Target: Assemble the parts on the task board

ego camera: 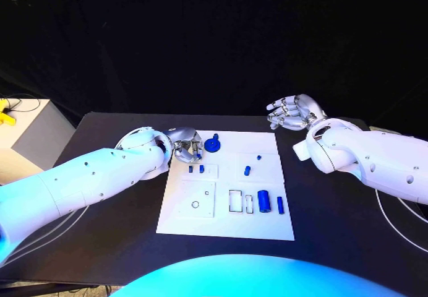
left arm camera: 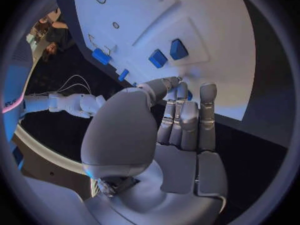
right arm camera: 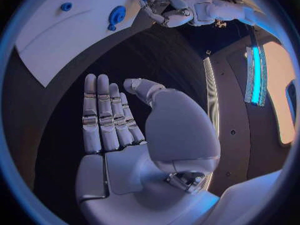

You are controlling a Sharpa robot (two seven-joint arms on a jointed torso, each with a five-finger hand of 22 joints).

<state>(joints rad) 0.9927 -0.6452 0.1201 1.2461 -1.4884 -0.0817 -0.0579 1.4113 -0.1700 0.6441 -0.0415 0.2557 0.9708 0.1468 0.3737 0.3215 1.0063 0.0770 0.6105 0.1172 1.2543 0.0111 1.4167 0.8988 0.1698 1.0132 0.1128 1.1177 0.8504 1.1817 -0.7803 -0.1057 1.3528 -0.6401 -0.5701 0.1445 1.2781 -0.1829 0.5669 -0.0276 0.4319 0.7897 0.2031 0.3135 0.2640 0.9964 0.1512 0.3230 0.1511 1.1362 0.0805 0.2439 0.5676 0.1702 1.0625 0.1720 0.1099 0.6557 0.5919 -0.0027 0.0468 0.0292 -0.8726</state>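
We see the black surface carrying the task board at centre, blue parts on it. Left hand at ten o'clock: grasp unclear. Right hand at one o'clock, fingers apart, holding nothing.

task board mid-table, parts on it

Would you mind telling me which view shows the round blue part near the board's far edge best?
The head view: the round blue part lies unobstructed on the task board. The right wrist view shows it larger but at a slant.
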